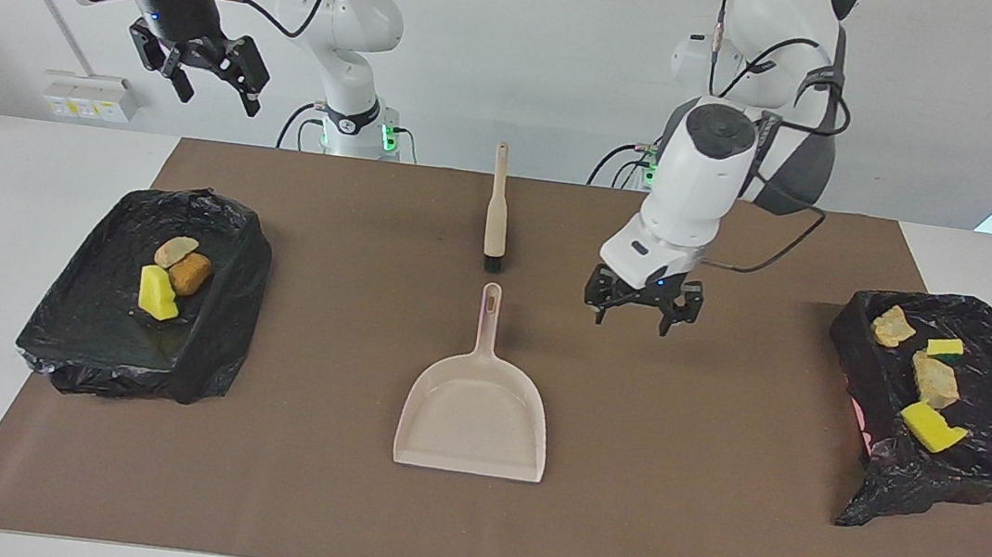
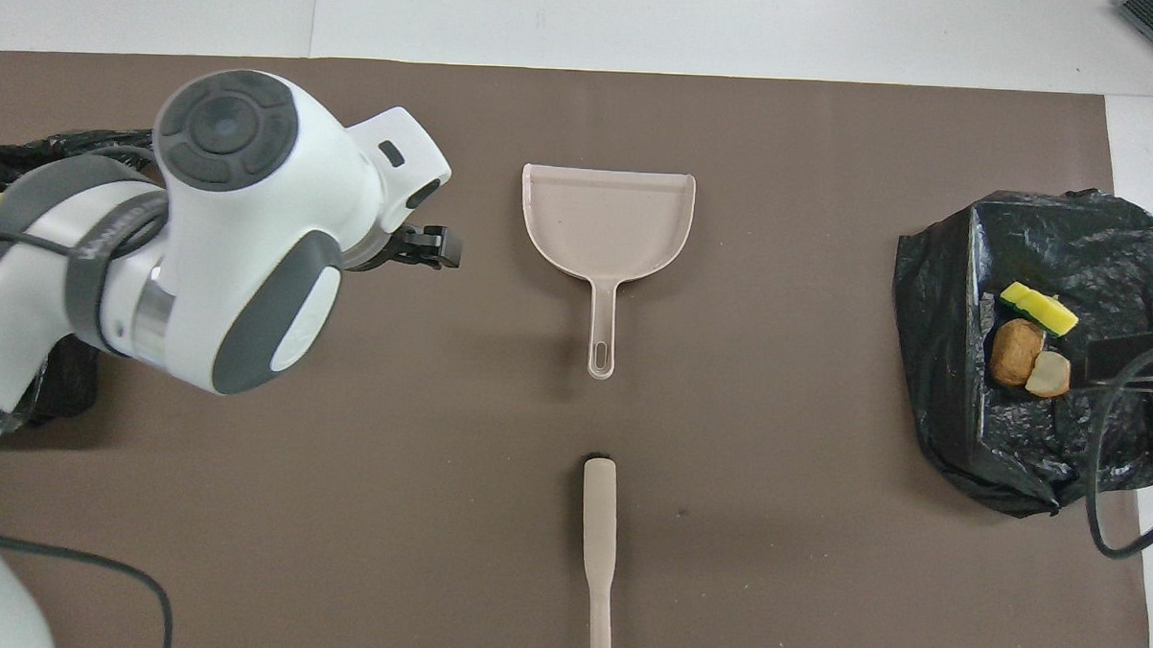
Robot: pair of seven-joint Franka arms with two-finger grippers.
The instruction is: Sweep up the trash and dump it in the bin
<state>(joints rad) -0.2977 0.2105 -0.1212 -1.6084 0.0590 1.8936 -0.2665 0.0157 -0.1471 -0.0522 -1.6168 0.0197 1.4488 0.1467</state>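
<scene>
The beige dustpan [image 1: 473, 411] [image 2: 607, 220] lies flat mid-mat, nothing in it, its handle toward the robots. The brush [image 1: 496, 213] [image 2: 598, 545] lies nearer to the robots, in line with that handle. My left gripper [image 1: 642, 309] [image 2: 426, 250] hangs open and holds nothing, over bare mat between the dustpan and the bin [image 1: 902, 484] at the left arm's end. Several trash scraps [image 1: 935, 380] lie in that bin. The other bin [image 1: 99, 317] [image 2: 962, 280] holds three scraps [image 1: 158, 291] [image 2: 1015, 351]. My right gripper [image 1: 197, 72] waits open, high near that bin.
A brown mat [image 1: 293, 498] covers most of the white table. Both bins are lined with black bags. The left arm's bulk hides most of the bin at its end in the overhead view. A cable [image 2: 1102, 515] hangs by the other bin.
</scene>
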